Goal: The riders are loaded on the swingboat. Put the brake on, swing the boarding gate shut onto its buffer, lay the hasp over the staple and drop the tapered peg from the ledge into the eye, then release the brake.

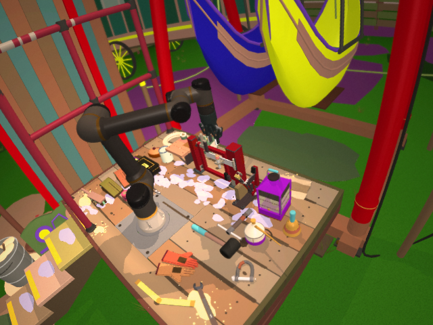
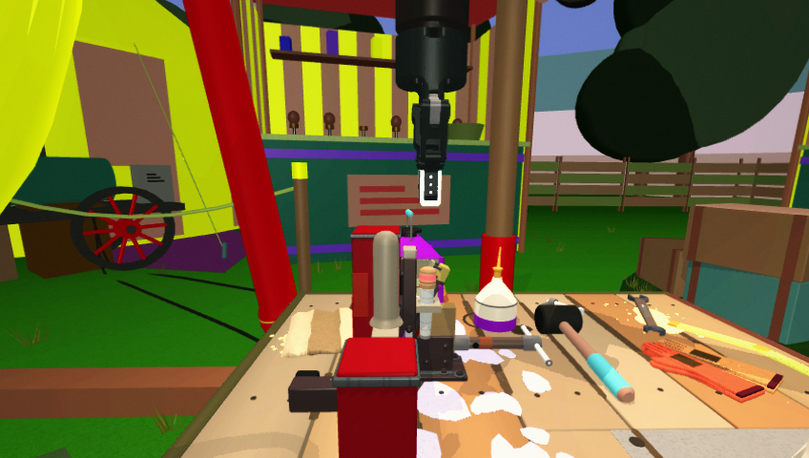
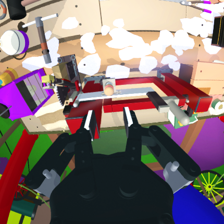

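The grey hasp lies along the top rail of the red boarding gate, and the tapered peg with its orange head stands up through it near the latch post. The gate stands closed between its two red posts at the far edge of the bench. The brake lever with its toothed sector sits beside the latch post, next to the purple lantern. My gripper hangs well above the gate's top rail, open and holding nothing.
The purple lantern stands right of the gate, with a brass bell and an oil can near it. A mallet, gloves, a shackle and a wrench lie on the near boards, with white paper scraps between.
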Tool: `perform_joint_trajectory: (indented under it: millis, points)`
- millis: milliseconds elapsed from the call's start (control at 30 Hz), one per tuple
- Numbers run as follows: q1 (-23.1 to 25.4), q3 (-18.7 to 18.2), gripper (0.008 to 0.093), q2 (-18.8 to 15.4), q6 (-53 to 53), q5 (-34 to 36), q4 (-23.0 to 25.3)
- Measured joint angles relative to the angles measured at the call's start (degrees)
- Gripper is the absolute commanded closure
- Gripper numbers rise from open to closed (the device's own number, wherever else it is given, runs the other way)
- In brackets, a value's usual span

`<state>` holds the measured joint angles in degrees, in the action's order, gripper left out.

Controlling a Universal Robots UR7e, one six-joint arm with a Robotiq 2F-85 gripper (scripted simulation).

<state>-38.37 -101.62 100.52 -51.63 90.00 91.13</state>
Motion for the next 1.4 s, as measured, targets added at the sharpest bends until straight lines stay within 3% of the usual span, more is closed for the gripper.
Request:
perform_joint_trajectory:
  millis: [367, 700, 1333, 1400]
  points:
    - [0.0, 1.4, 0.0534, 0.0, 0.0, 0.0, -1.6]
    - [0.0, 14.3, 0.0534, -1.1, 0.0, 0.0, -12.9]
    - [0.0, 14.4, 0.0534, -1.2, 0.0, 0.0, -13.3]
    - [0.0, 14.4, 0.0504, -1.2, 0.0, 0.0, -13.3]
